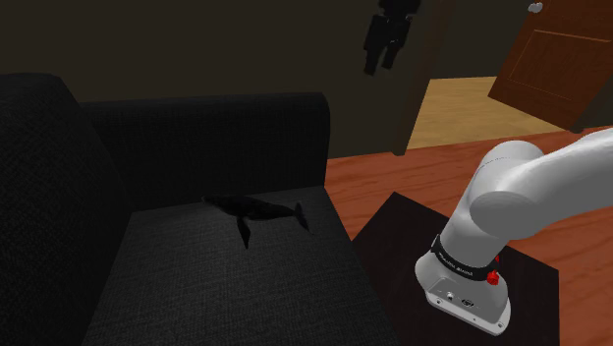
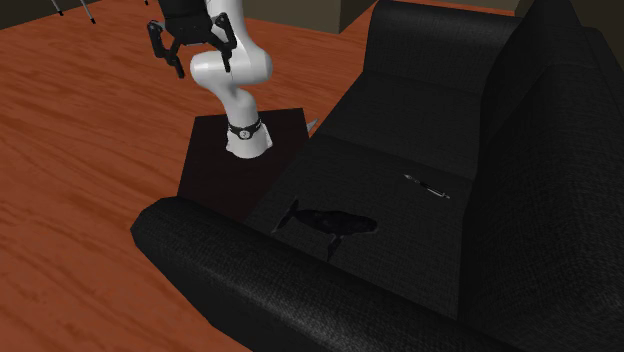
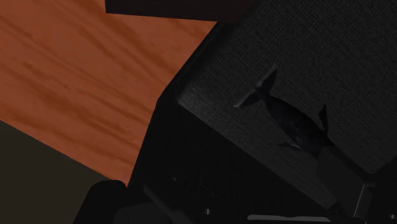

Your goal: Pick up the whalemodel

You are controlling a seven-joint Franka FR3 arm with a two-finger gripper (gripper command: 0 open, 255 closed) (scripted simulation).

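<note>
The dark whale model lay on the black sofa's seat, its long axis running toward the sofa's stand-side edge, tail nearest that edge, while the gripper, fingers apart, hung high beyond that edge, well apart.

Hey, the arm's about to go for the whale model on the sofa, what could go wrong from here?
The whale model is black, low and flat on the black sofa cushion, so the open jaws may pinch fabric or slide over it.
It lies close to the sofa's raised side, which the gripper might strike coming down.
The gripper hangs high and well off to one side of it, so the long approach leaves room for misalignment.
</note>
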